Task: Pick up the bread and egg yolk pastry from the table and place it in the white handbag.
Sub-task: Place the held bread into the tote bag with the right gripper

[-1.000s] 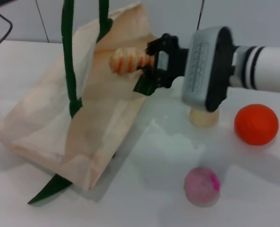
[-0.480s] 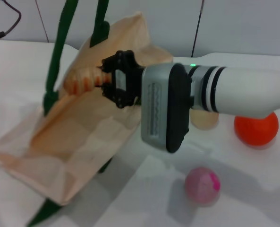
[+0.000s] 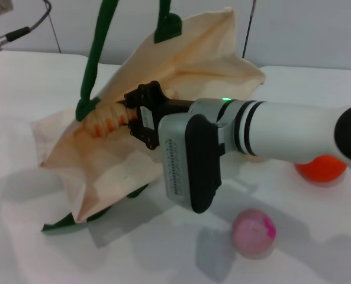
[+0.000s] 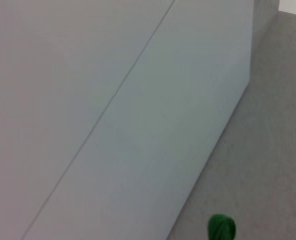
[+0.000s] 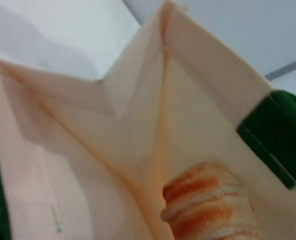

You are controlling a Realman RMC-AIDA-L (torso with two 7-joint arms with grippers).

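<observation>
Head view: the right tool [image 3: 131, 115] is clamped on the bread [image 3: 104, 121], poking it into the white handbag's [image 3: 187, 65] mouth, held open by its raised green handles [image 3: 95, 53], presumably so the loaf drops inside.

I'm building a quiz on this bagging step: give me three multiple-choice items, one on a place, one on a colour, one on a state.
1. Where is the bread?
A. on the table
B. at the white handbag's mouth
C. beside the pink ball

2. What colour are the handbag's handles?
A. dark green
B. red
C. white

3. The right gripper is:
A. open and empty
B. shut on the bread
C. out of view

Answers: 1 B, the loaf sits in the open bag; 2 A, the straps are green; 3 B, it holds the loaf's end.
</observation>
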